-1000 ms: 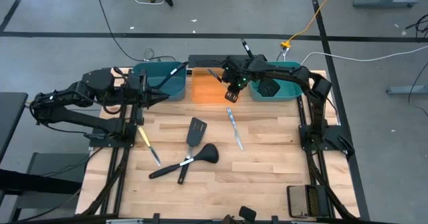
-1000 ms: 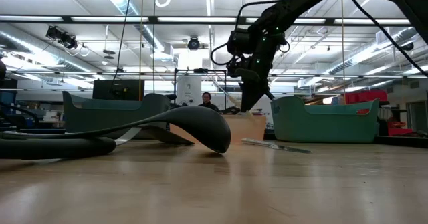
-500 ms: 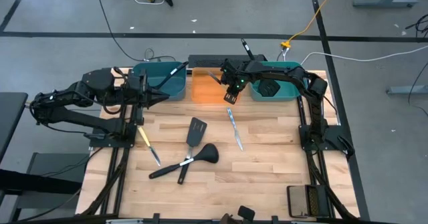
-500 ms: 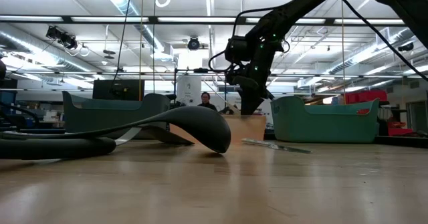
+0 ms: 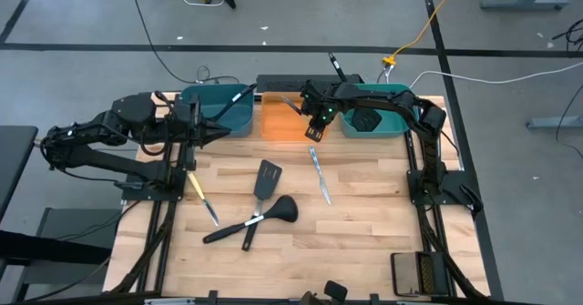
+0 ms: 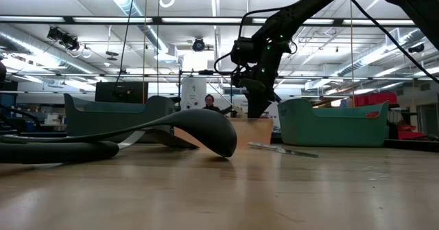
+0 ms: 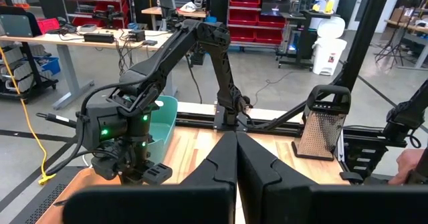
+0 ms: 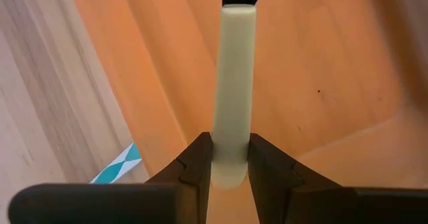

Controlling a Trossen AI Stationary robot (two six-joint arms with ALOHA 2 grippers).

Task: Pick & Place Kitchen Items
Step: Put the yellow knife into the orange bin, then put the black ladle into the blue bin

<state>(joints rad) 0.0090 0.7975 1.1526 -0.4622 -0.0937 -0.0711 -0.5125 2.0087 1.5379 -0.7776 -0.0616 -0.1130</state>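
Two dark robot arms work at a pale wooden table, with three bins lined along its far edge: a teal bin at each end and an orange plastic bin [image 5: 282, 118] between them.

Placing is the step in hand. The right gripper [image 8: 229, 162] hangs over the orange bin's right side, fingers [image 8: 195, 164] pinching the end of a cream-handled utensil [image 8: 233, 90]. The handle juts straight out past the fingertips, and a dark part shows at its far end, over the bin's orange floor. The utensil is a knife. The next move likely calls for lowering it a little and spreading the fingers so it drops inside the bin, not onto the rim.

Remaining items lie on the table's middle: a black slotted spatula [image 5: 265, 178], a black round-bowled ladle [image 5: 282, 209] just beside it, a slim silver knife [image 5: 320, 175] towards the right, and a yellow-handled knife [image 5: 201, 196] near the left edge.

Waiting at the far left corner, the left gripper [image 7: 235, 158] has its fingers pressed together, holding nothing.
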